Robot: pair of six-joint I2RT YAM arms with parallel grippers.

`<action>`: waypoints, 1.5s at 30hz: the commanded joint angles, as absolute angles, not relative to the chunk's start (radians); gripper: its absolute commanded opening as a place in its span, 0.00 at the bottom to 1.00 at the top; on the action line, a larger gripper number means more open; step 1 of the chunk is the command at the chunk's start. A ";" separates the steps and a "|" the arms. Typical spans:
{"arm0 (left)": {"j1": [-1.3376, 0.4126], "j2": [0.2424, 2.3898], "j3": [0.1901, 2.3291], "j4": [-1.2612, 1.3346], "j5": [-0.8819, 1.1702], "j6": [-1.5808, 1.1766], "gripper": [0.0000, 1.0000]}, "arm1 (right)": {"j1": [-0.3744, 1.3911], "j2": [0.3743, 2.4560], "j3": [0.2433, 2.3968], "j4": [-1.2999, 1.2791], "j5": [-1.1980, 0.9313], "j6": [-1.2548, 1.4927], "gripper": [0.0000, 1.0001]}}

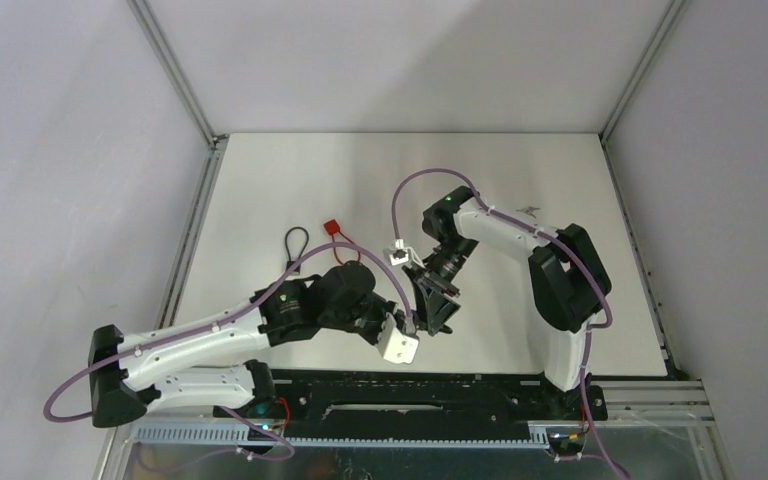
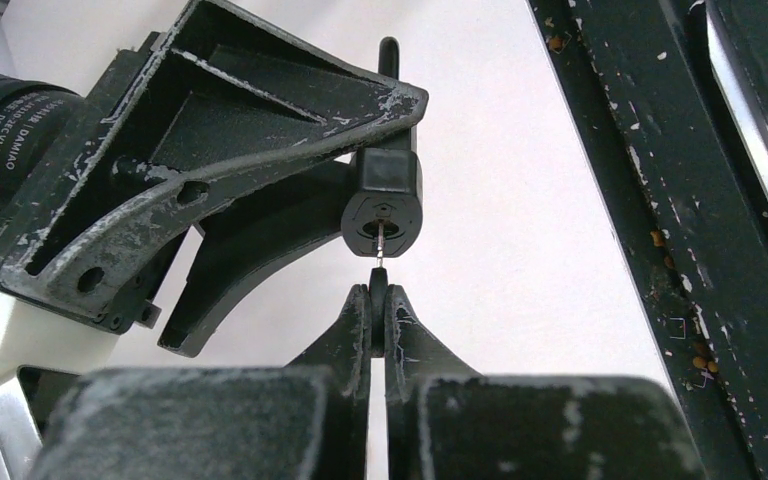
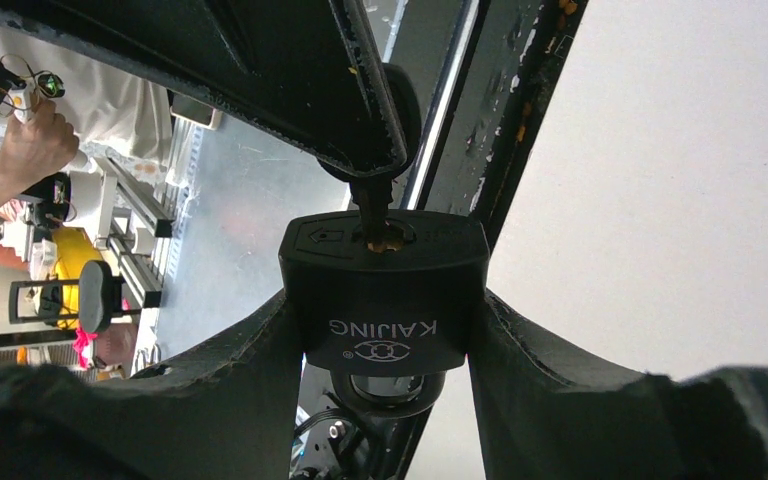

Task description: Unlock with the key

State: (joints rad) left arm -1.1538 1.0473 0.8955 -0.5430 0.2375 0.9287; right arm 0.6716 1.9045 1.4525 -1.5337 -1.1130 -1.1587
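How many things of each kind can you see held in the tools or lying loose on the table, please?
Padlock: 1, in the right tool
Key: 1, in the left tool
Black loop: 1
Red tag: 1
Small grey item, too small to name: 1
Total: 5

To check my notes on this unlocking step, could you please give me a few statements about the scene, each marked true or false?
1. The right end effector grips the padlock between its fingers. True.
2. The key has its blade in the padlock's keyhole. True.
3. Nothing holds the key. False: the left end effector is shut on its head.
4. The padlock's body is red. False: it is black. The only red thing is a small red item lying on the table, apart from both arms.
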 commanded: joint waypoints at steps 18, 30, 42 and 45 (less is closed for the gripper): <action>-1.160 1.162 0.945 -0.450 0.314 0.823 0.00 | 0.644 1.901 1.619 -1.602 -1.286 -1.103 0.00; -1.065 1.178 0.997 -0.490 0.388 0.734 0.00 | 0.596 1.754 1.494 -1.347 -1.188 -0.879 0.00; -1.128 1.181 1.058 -0.524 0.137 0.953 0.00 | 0.582 1.931 1.541 -1.603 -1.349 -1.116 0.00; -1.137 1.173 1.054 -0.521 0.126 0.946 0.00 | 0.593 1.937 1.550 -1.607 -1.338 -1.105 0.00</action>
State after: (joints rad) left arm -1.1145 1.1782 0.9859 -0.5583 0.1623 0.9119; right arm 0.5785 1.9427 1.4933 -1.5261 -1.1885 -1.0855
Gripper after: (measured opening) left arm 0.020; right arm 0.565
